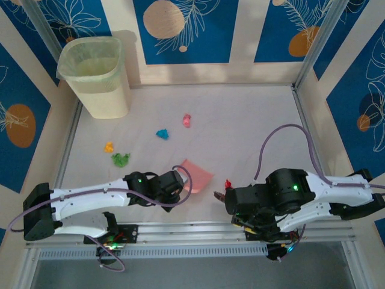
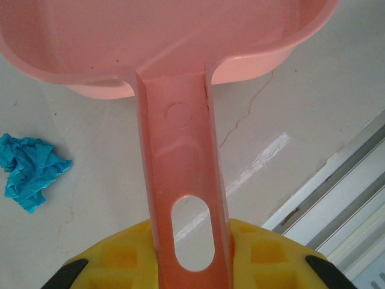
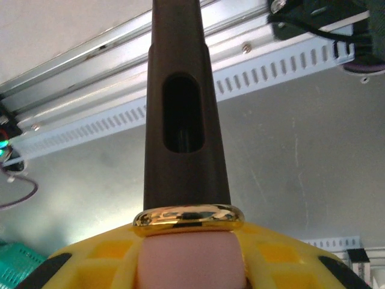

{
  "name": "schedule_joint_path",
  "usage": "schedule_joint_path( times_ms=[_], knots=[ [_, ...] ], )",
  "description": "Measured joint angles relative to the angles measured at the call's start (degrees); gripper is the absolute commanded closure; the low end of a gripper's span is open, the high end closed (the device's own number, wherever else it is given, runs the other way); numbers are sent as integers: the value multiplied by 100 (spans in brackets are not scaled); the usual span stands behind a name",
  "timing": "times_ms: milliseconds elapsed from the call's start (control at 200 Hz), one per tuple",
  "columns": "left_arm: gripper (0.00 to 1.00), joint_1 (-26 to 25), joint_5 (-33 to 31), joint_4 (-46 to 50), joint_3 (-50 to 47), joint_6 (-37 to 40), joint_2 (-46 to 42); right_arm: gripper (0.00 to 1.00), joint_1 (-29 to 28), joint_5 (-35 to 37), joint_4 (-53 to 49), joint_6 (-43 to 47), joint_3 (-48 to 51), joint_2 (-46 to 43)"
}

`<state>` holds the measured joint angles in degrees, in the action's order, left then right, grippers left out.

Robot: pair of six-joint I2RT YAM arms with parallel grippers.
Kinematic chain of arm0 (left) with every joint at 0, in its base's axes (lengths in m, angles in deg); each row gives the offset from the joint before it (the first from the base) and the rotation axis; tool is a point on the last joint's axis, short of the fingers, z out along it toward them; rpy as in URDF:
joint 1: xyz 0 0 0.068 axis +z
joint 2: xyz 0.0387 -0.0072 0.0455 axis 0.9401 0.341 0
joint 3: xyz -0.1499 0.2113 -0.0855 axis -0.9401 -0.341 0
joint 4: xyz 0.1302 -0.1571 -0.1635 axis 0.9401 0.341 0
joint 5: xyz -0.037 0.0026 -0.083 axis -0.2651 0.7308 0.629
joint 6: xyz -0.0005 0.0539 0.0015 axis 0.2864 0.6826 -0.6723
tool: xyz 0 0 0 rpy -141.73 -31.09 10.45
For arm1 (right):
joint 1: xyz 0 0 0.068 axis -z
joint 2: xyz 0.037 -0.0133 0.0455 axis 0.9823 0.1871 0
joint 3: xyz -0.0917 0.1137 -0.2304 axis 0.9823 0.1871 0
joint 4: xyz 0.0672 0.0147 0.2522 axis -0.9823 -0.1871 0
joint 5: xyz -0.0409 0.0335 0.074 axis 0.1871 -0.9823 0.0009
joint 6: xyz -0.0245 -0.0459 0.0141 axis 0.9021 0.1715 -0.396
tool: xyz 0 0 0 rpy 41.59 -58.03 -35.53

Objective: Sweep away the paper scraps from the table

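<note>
The left claw is clamped on the handle of a pink dustpan. The right claw pinches a dark brush handle. A red scrap lies on the bench near it. The cyan scrap, pink scrap, orange scrap and green scrap sit farther out.

From overhead I get soft, even light across the table, with a faint shadow on the wall by the bin at its far-left corner. My left wrist view is bright. The right one is dimmer, the brush handle nearly black, with glare on its gold ring.
</note>
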<state>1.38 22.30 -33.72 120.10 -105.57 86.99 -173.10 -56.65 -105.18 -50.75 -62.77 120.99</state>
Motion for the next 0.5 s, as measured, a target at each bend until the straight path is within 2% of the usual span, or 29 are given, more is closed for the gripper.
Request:
schedule_joint_path(
  times_ms=[145,230,500],
  knots=[
    [100,7,28,-4,0,0,2,100,328,4,79,2,754,-479],
    [100,9,28,-11,0,0,2,100,765,-68,138,162,977,-573],
    [100,22,26,-15,0,-2,2,100,1985,-387,723,1239,1117,55]
  ],
)
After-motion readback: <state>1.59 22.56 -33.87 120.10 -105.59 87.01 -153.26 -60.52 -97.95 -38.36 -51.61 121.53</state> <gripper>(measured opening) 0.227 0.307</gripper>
